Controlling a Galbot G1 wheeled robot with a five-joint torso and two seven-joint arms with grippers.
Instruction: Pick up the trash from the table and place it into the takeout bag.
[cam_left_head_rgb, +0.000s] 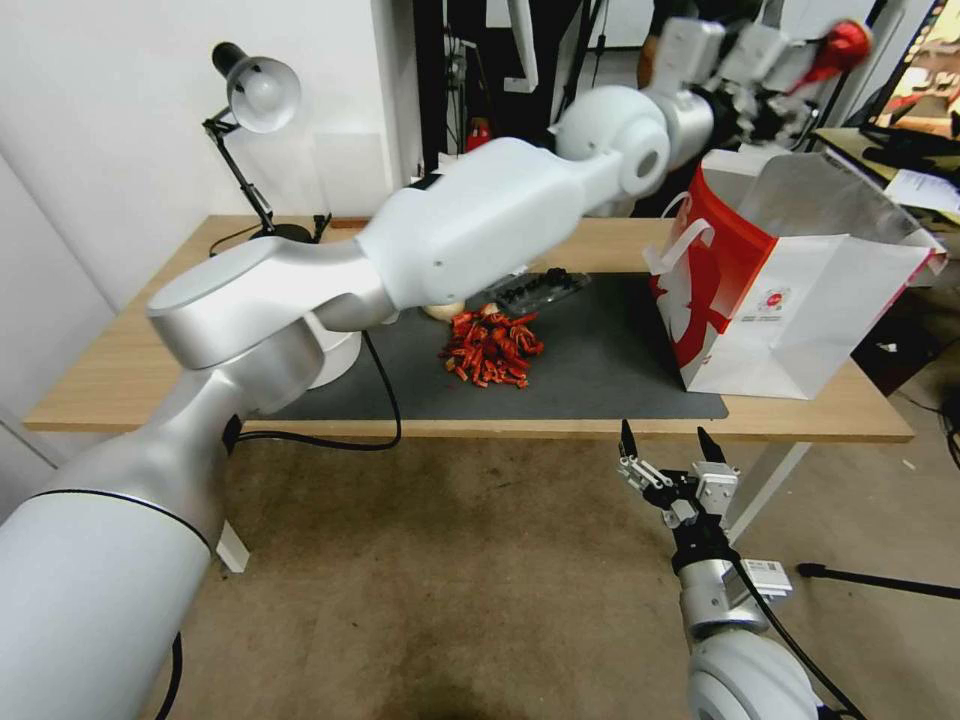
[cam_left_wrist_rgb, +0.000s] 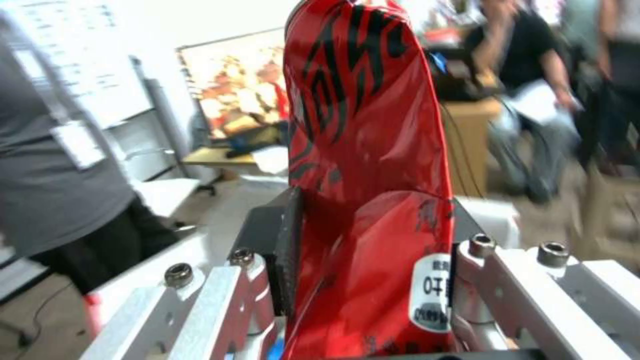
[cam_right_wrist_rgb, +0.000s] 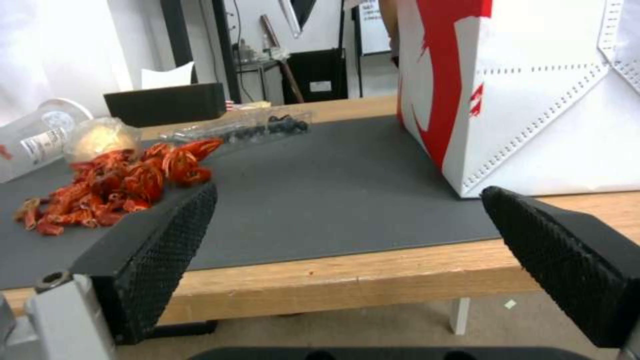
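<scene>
My left arm reaches across the table (cam_left_head_rgb: 130, 350), and my left gripper (cam_left_head_rgb: 815, 55) is high above the open takeout bag (cam_left_head_rgb: 790, 290), shut on a shiny red packet (cam_left_head_rgb: 842, 45). In the left wrist view the packet (cam_left_wrist_rgb: 367, 150) stands pinched in the left gripper (cam_left_wrist_rgb: 373, 240). On the dark mat (cam_left_head_rgb: 600, 370) lie a pile of red shells (cam_left_head_rgb: 490, 345), a clear tray (cam_left_head_rgb: 540, 288) and a wrapped whitish lump (cam_right_wrist_rgb: 100, 137). A clear cup (cam_right_wrist_rgb: 33, 135) lies beside the lump. My right gripper (cam_left_head_rgb: 672, 445) is open in front of the table's front edge, facing the mat (cam_right_wrist_rgb: 320, 190) and the bag (cam_right_wrist_rgb: 533, 100).
A desk lamp (cam_left_head_rgb: 255, 95) stands at the table's back left. A black cable (cam_left_head_rgb: 385, 400) hangs over the front edge. A black box (cam_right_wrist_rgb: 167, 102) sits behind the trash. People and office furniture fill the room behind. The mat between the shells and the bag is bare.
</scene>
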